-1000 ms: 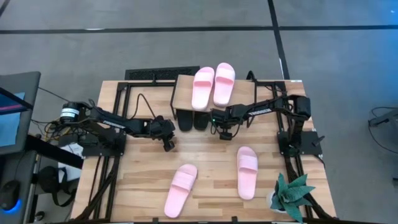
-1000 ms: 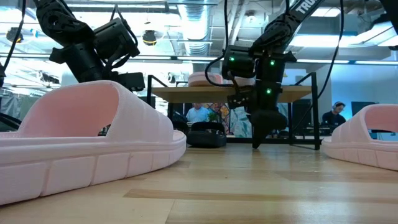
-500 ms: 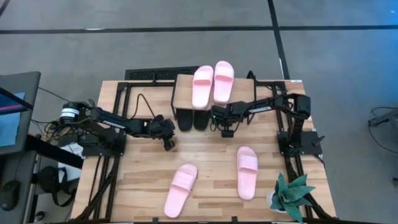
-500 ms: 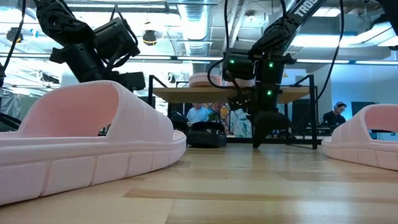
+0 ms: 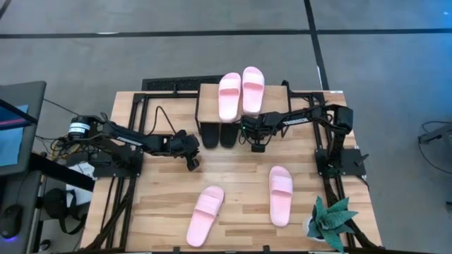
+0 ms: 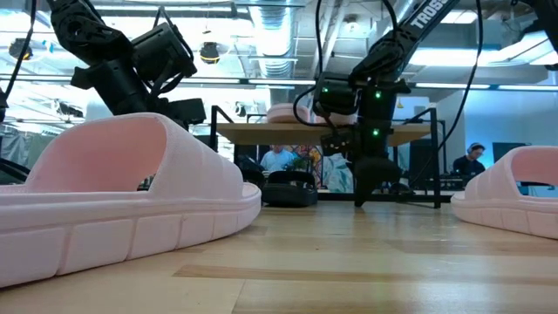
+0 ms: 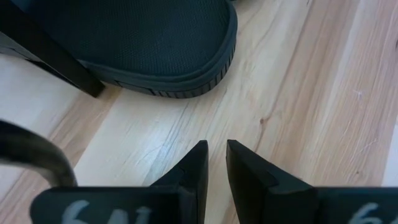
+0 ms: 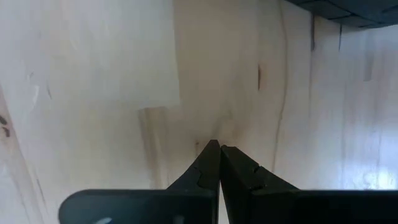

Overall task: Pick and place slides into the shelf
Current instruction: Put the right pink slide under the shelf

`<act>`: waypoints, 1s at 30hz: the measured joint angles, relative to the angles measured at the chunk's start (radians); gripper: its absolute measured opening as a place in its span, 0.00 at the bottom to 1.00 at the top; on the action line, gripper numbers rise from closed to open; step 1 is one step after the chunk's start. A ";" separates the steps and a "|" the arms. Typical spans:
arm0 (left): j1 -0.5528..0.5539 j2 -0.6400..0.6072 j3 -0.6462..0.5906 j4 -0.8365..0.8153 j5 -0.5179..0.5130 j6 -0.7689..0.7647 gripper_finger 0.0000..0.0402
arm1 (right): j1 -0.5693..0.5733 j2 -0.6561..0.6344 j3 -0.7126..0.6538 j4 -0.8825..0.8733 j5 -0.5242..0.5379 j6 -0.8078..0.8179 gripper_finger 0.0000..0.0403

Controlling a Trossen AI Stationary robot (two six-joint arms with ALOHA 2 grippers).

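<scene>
The shelf (image 5: 207,106) stands at the table's far middle. Two pale pink slides (image 5: 229,97) (image 5: 253,89) lie side by side on its top board. Two black slides (image 5: 210,134) (image 5: 227,134) lie under it, their near ends sticking out. Two more pink slides (image 5: 205,216) (image 5: 280,195) lie flat on the near part of the table. My left gripper (image 7: 216,152) hangs left of the shelf's near corner, slightly open and empty, a black slide's rounded end (image 7: 155,43) just beyond it. My right gripper (image 8: 219,152) is shut and points down, close above bare wood right of the black slides.
A potted green plant (image 5: 330,222) stands at the table's near right corner. A black shelf leg (image 7: 53,59) stands close to my left fingers. Bare wood lies between the two near pink slides and in front of the shelf. People sit in the room behind.
My right gripper has gone a little toward the table's far edge and the shelf, staying shut and pointing down.
</scene>
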 joint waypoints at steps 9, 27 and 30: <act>0.000 0.000 0.000 0.000 0.000 0.000 0.12 | 0.011 0.000 0.000 -0.007 -0.004 0.068 0.00; 0.000 0.000 0.000 0.000 0.057 -0.016 0.12 | 0.053 0.001 0.027 -0.025 -0.156 0.127 0.18; -0.003 0.000 0.000 0.000 0.069 -0.016 0.12 | 0.074 0.001 0.027 -0.027 -0.162 0.145 0.19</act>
